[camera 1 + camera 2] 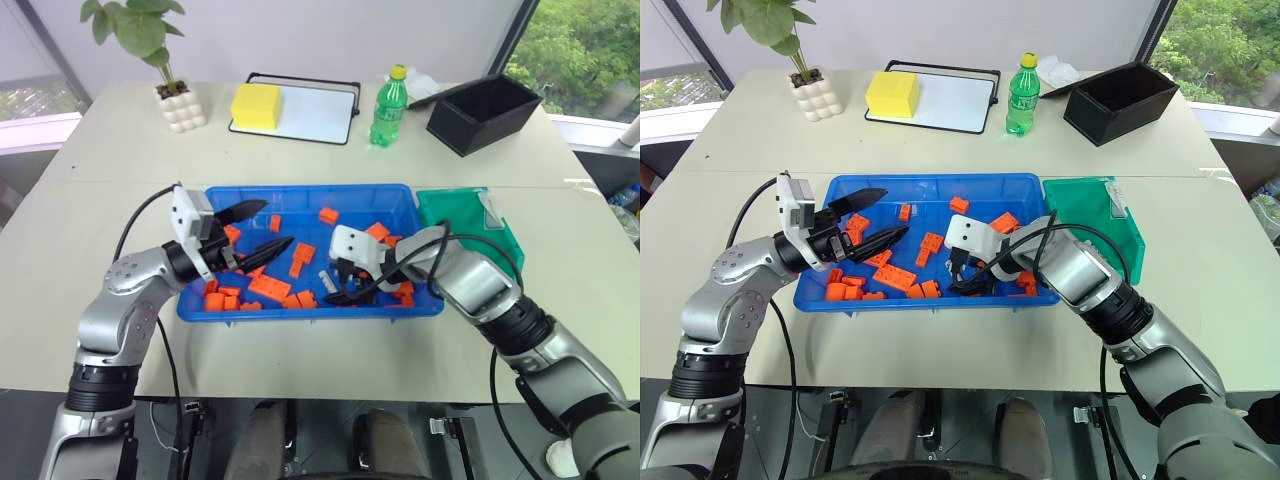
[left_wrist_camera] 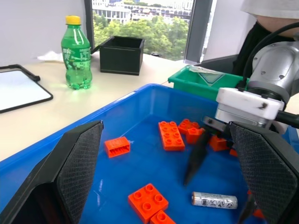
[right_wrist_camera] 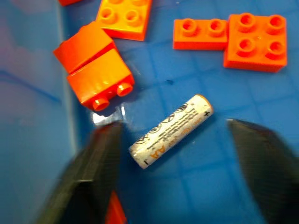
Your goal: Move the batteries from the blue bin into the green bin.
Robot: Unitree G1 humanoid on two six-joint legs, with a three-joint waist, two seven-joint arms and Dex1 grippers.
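A pale, matte bench stands before tall windows with green trees outside. Along the frame's top sit a potted plant, a yellow sponge on a white tray, a green plastic bottle and a black box. The large bright-blue plastic bin fills the centre, strewn with orange building blocks; the smaller teal-green bin adjoins its right edge, partly hidden by the right arm. One silvery-white cylindrical battery lies on the blue floor between the right hand's half-spread fingers — untouched. The left hand hangs wide open, empty, over the bin's left part.
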